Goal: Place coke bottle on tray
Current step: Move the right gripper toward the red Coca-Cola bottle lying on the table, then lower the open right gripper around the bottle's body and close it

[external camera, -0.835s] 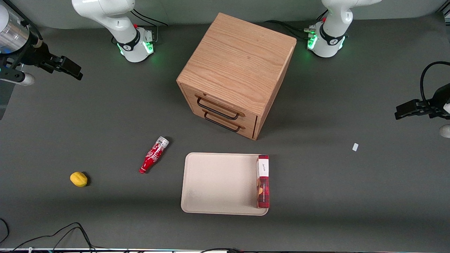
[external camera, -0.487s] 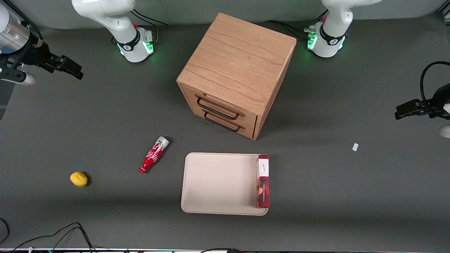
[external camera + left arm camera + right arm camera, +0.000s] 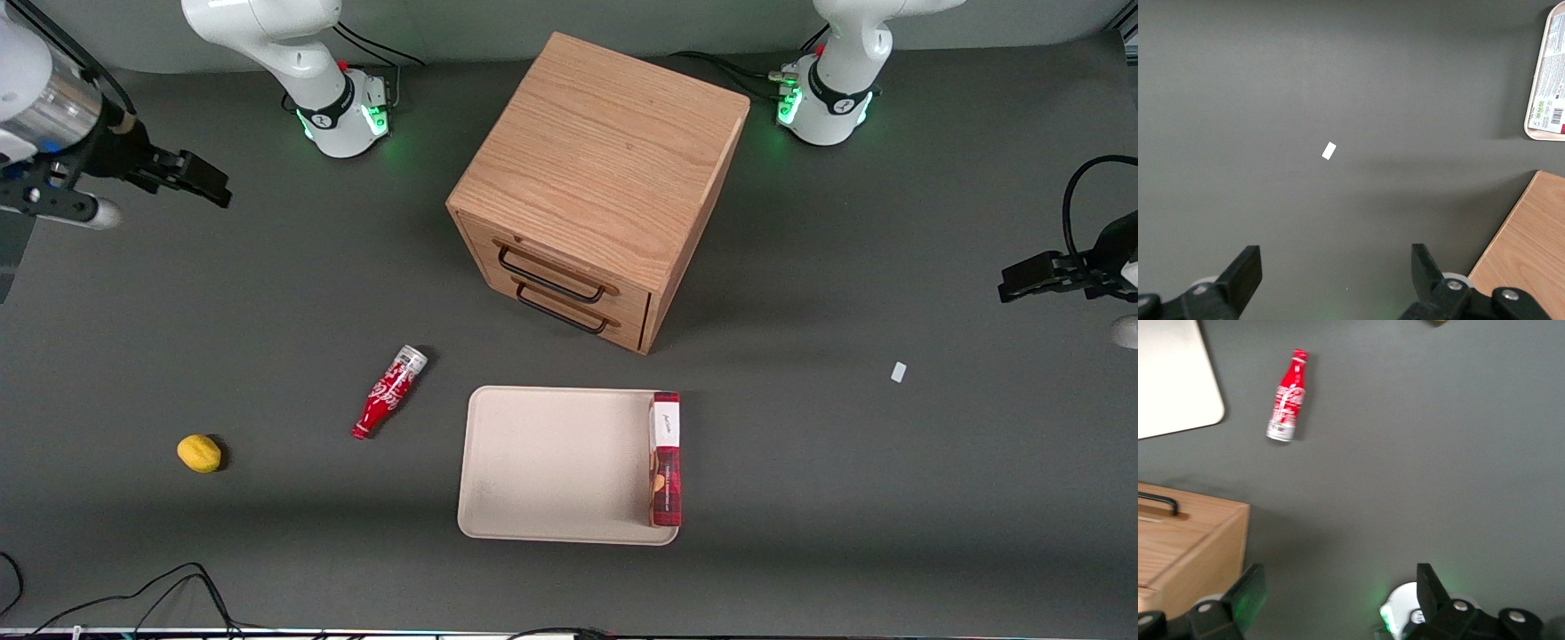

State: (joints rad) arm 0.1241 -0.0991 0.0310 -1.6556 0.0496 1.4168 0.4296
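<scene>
Coke bottle [image 3: 389,392] flat on table [image 3: 267,293], just beside tray [image 3: 556,462], long axis oblique, silver end toward cabinet [image 3: 596,187]. End effector [image 3: 191,178] hovers well apart toward working arm's end, fingers [image 3: 1248,593] spread, empty. Bottle lies nearer front camera.

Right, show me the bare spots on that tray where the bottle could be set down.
The tray is bare across nearly its whole floor, from the edge facing the coke bottle up to the plaid box. Only the strip toward the parked arm's end is crowded, where the box stands. The pincer hangs open, high over the table near the working arm's end, holding nothing.
</scene>
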